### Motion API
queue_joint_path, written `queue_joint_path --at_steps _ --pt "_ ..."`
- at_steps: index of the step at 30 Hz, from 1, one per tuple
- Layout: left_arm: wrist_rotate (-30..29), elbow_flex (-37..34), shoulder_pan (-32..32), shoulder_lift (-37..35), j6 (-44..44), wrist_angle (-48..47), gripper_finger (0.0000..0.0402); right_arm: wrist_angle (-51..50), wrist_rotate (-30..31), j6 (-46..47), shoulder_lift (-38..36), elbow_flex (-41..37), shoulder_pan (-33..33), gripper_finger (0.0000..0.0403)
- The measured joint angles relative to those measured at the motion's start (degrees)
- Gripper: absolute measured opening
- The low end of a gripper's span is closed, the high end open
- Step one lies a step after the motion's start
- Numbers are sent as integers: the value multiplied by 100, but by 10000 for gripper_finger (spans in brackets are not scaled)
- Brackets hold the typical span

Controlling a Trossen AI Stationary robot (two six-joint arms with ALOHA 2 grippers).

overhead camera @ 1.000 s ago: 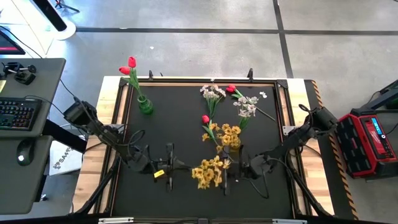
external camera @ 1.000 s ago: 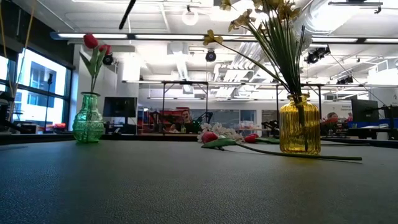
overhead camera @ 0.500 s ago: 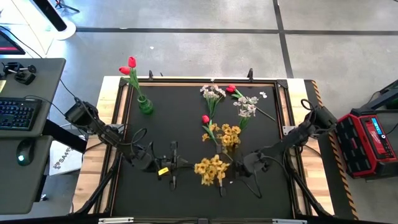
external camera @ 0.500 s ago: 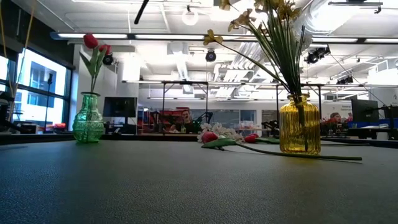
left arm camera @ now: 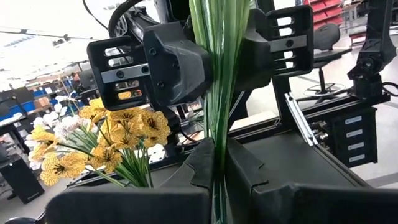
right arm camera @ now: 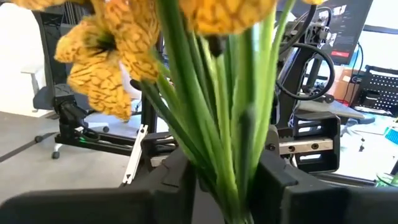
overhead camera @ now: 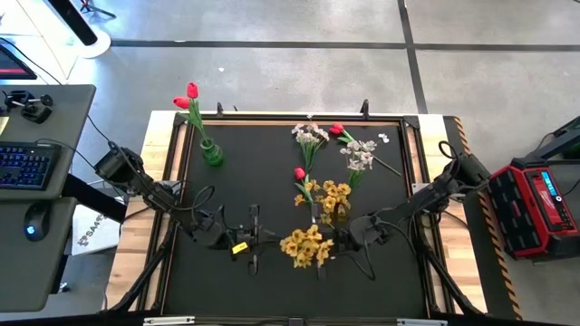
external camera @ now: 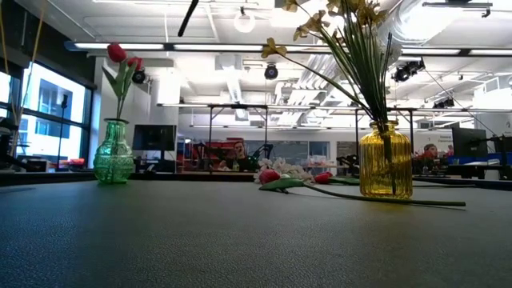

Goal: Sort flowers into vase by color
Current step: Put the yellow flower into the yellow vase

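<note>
A bushy yellow spray is held above the table's near middle, between my two grippers. My left gripper is shut on its green stems. My right gripper faces it and is shut on the same stems. A second yellow spray stands with its stems in a yellow vase. Red tulips stand in a green vase at the far left. A red tulip lies on the mat. Another red tulip and whitish sprays lie farther back. My left gripper pinches the bundle of green stems between its two fingers, which lie level and across the stems from the table's left. The spray is clear of the table. My right gripper pinches the same bundle, close below the blossoms, between its two fingers, level from the table's right and across the stems.
The green vase stands near the mat's far left corner and the yellow vase just beyond the held spray. Loose flowers lie at the far middle, among them a second whitish spray. The near and left parts of the black mat are bare.
My right gripper has gone toward the table's left to the yellow spray, closing on my left gripper, which has shifted slightly right. The spray has stayed clear of the table.
</note>
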Motion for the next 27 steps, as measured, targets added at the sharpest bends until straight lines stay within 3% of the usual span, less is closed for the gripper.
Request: queue_joint_path --at_steps 4,9,16,22,27 --pt "-72 0 2 0 -220 -96 38 -47 172 27 0 0 1 61" --pt "-191 4 0 -4 -497 -537 107 -313 308 350 -31 0 17 10" --pt "-682 4 2 -4 -907 -1418 190 -1823 346 1530 -629 0 84 9" --pt "-1005 4 -18 -4 -909 -1779 215 -3204 379 2413 -1204 0 483 3" --pt "-1142 4 -45 -4 -1102 -2153 216 -4613 1105 3451 -1710 2 1001 2"
